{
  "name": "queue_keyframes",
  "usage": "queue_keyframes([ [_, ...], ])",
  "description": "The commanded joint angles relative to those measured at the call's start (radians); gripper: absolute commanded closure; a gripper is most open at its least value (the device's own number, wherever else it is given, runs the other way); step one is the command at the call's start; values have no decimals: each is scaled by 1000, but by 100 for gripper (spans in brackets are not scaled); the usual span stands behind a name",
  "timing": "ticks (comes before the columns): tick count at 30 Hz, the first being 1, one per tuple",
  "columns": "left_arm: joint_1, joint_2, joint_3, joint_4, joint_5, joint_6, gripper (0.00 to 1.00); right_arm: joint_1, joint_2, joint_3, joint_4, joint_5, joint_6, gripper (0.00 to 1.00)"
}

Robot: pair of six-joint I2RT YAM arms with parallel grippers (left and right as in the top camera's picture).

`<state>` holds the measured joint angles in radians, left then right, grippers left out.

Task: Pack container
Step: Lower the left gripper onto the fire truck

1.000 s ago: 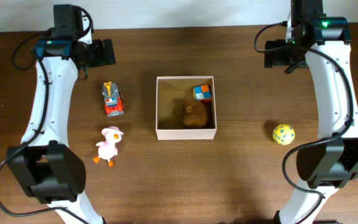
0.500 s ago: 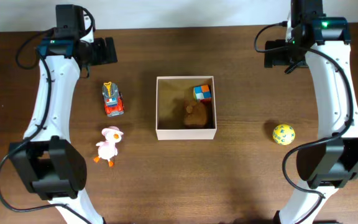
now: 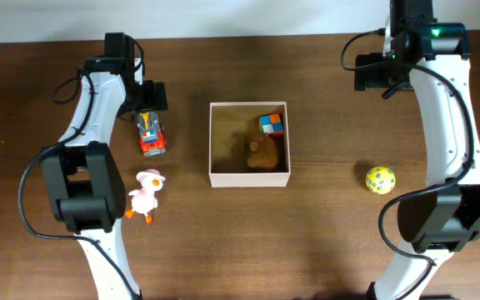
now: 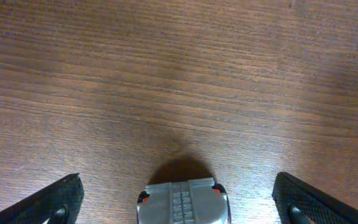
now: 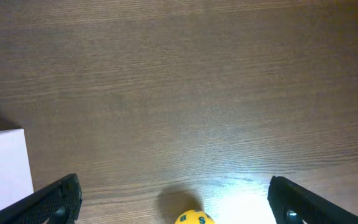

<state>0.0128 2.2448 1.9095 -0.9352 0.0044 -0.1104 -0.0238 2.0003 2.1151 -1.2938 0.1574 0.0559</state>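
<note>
Two pincers are hanging open and empty over the dark wooden table [image 3: 323,250]. Near the far edge, the left gripper [image 4: 178,180] is hovering with its jaws spread wide, pinching nothing, just above one end of a red and grey toy truck [image 3: 151,133] that is lying between the left edge and the middle. The right gripper [image 5: 173,180], also gaping and holding nothing, is waiting near the far edge on the right side. It is well apart from a yellow patterned ball [image 3: 380,179] sitting toward the right edge.

At the middle of the table, the square, shallow, white-walled container [image 3: 249,178] with tan cardboard inside is standing open. It is already holding two toys on its right side: a multicoloured cube-shaped block [image 3: 271,124] and a brown soft toy [image 3: 262,153].

Packing appears to be under way rather than done. The toy truck, the ball and a pink and white plush duck [image 3: 146,196] lying toward the left edge are all waiting outside, and the truck looks to be next.

Dark markings are showing on the ball but are too small to read, and no other writing is showing.
</note>
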Motion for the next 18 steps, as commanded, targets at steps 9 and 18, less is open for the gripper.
queue_keyframes([
  [9,1,64,6,-38,15,-8,0,-3,-4,17,2,12,7,1],
  [18,1,74,6,-40,15,-8,0,-3,-4,17,2,12,7,1],
])
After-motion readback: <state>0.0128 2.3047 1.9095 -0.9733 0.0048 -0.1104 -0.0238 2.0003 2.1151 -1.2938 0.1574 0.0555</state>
